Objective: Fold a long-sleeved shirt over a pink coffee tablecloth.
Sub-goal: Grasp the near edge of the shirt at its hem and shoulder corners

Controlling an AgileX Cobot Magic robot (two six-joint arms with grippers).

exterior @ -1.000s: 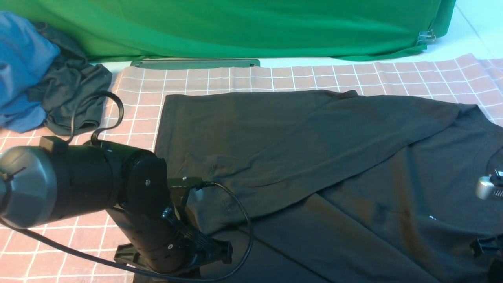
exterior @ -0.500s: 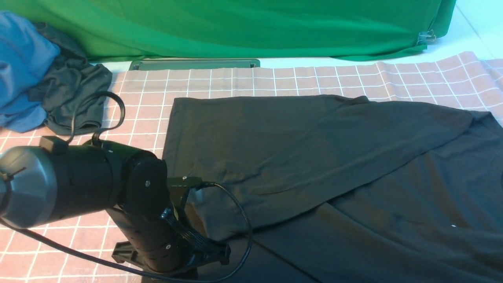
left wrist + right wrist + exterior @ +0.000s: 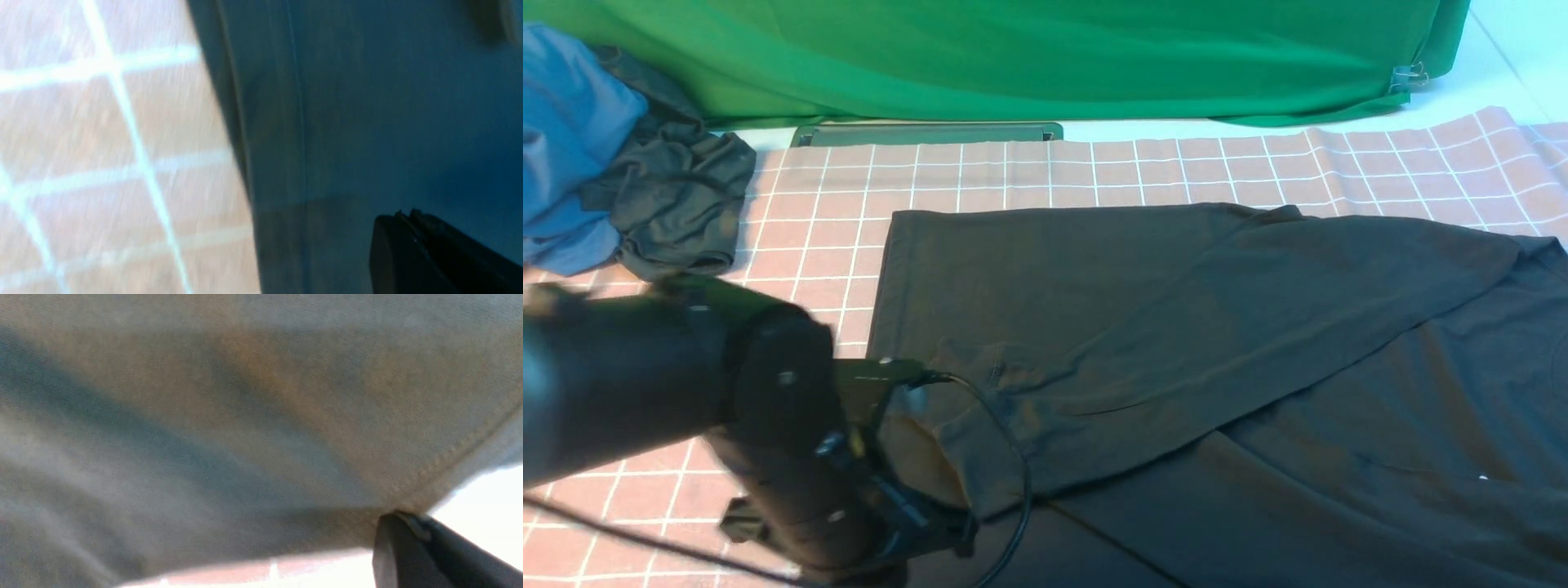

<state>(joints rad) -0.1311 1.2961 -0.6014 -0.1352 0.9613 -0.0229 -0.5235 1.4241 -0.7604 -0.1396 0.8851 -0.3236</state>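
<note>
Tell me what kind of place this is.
Probably a robot test setup, not a home: a green backdrop cloth held by a clip, a robot arm over a checked tablecloth, and a black shirt spread on it.

Left arm [image 3: 645, 392] low, blurred, bent downward; left pincer [image 3: 412, 245] closed.
</note>
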